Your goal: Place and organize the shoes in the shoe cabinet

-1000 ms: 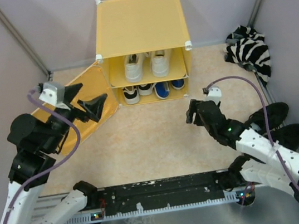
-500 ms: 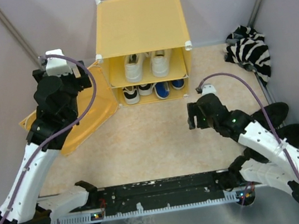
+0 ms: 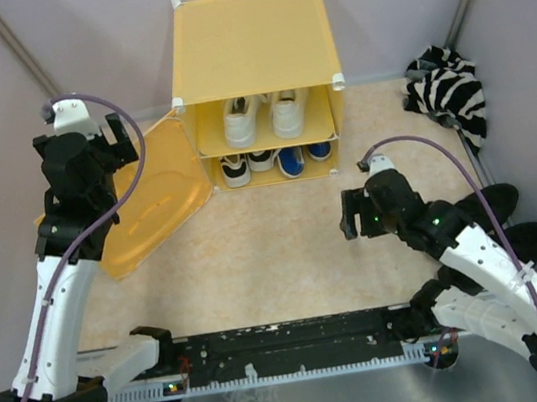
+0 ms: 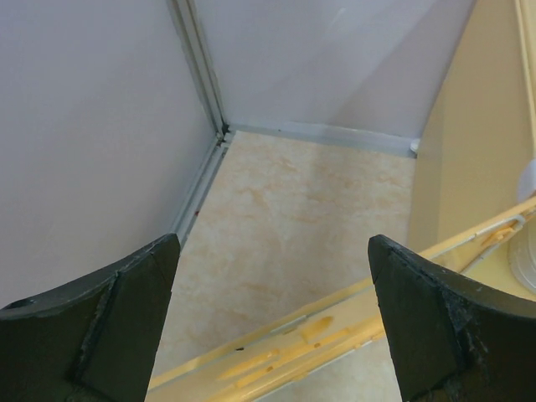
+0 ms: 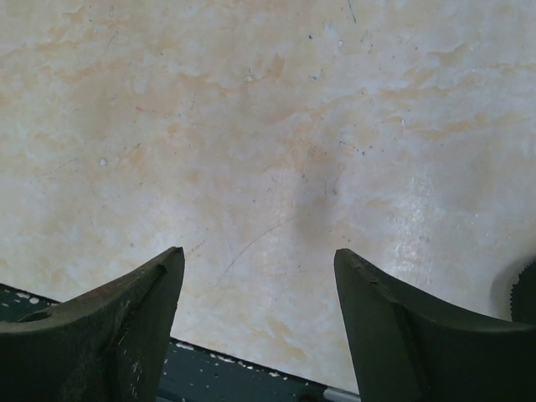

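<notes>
Your shoe cabinet (image 3: 251, 52) is standing at twelve o'clock, its front panel (image 3: 153, 203) hanging open toward ten o'clock, the white pair (image 3: 261, 116) sitting on the upper shelf, the black-and-white pair (image 3: 236, 171) and the blue pair (image 3: 291, 162) sitting below. Your left gripper (image 4: 272, 247) is hovering above that panel's far edge, jaws gaping wide and empty. Your right gripper (image 5: 258, 255) is hanging over the table (image 3: 276, 250) at four o'clock, jaws likewise parted, holding nothing.

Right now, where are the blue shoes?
Top view: blue shoes in the shoe cabinet's lower compartment, right half, beside the black-and-white pair, under the white pair.
</notes>
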You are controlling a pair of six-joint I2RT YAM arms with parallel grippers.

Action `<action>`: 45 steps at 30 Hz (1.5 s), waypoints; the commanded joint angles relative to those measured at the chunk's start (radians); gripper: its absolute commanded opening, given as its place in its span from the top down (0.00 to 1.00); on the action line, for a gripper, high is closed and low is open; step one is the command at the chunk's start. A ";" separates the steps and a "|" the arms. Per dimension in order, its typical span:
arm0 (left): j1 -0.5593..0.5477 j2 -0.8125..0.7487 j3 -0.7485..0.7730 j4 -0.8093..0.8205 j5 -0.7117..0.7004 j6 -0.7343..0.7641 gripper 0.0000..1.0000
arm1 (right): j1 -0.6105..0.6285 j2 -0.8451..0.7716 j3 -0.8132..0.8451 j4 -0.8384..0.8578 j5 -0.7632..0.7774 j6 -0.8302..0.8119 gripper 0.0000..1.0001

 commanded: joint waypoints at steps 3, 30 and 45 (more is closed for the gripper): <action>0.043 0.003 -0.010 -0.068 0.220 -0.098 0.01 | -0.006 -0.038 0.066 -0.020 -0.013 -0.018 0.27; 0.052 -0.195 -0.180 0.141 1.169 -0.452 0.01 | -0.006 -0.051 0.200 0.038 0.058 -0.093 0.27; 0.052 -0.270 -0.436 0.172 1.153 -0.418 0.06 | -0.027 -0.025 0.290 0.004 0.237 -0.112 0.25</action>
